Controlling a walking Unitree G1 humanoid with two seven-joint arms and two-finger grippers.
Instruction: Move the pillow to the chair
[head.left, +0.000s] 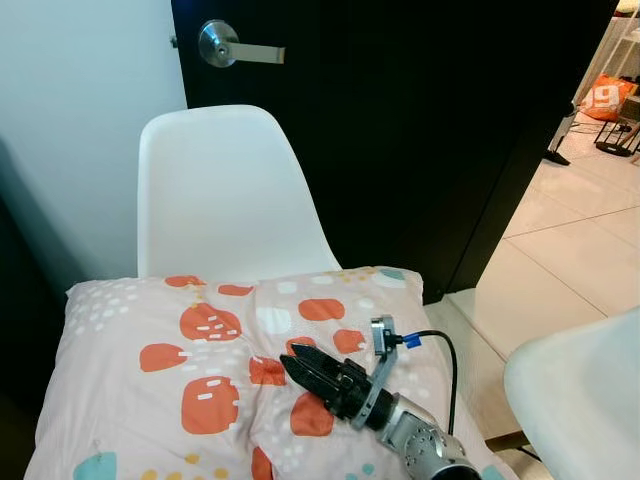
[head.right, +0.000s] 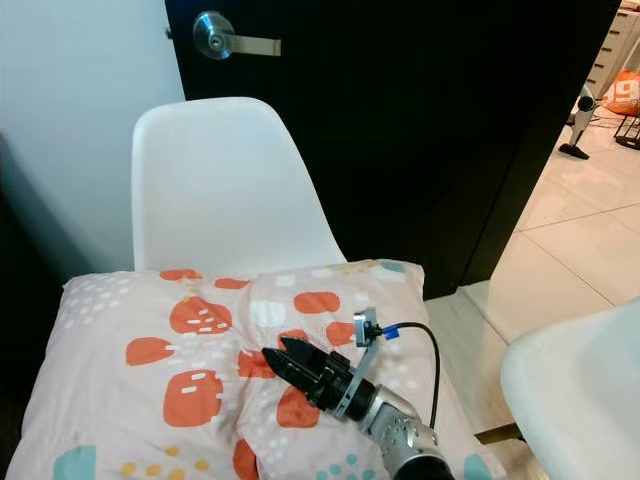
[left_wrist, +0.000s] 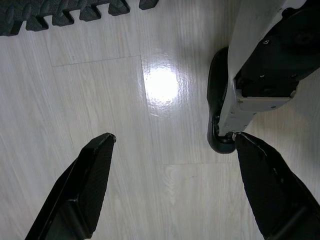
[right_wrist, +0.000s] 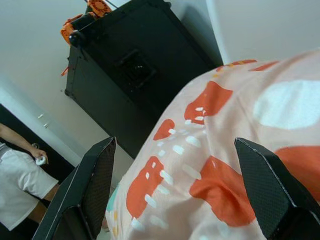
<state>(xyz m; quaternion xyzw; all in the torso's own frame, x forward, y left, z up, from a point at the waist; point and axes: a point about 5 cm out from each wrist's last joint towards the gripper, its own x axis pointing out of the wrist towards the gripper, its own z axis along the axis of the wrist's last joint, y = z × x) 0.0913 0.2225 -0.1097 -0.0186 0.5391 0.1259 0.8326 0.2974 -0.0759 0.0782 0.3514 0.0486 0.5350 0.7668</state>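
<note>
Dark door (head.left: 420, 130) and pale wall (head.left: 80, 130) behind. White chair (head.left: 225, 190) beyond the right gripper (head.right: 272, 357). Spotted pillow (head.left: 190, 370) lying on the chair seat, directly under that gripper, fingers spread apart above the fabric. Left gripper (left_wrist: 172, 145) open over wood floor (left_wrist: 100, 90).

- The right gripper (right_wrist: 172, 192) has its two black fingers (right_wrist: 87, 192) spread wide apart.
- Between and beyond them lies the pillow (right_wrist: 225, 150), pale pink with orange, white and teal patches.
- Past the pillow's edge stands a black case (right_wrist: 135, 65) with something orange (right_wrist: 80, 22) on top of it.
- A person's hand (right_wrist: 37, 155) holds a small white object near a white garment (right_wrist: 15, 192).
</note>
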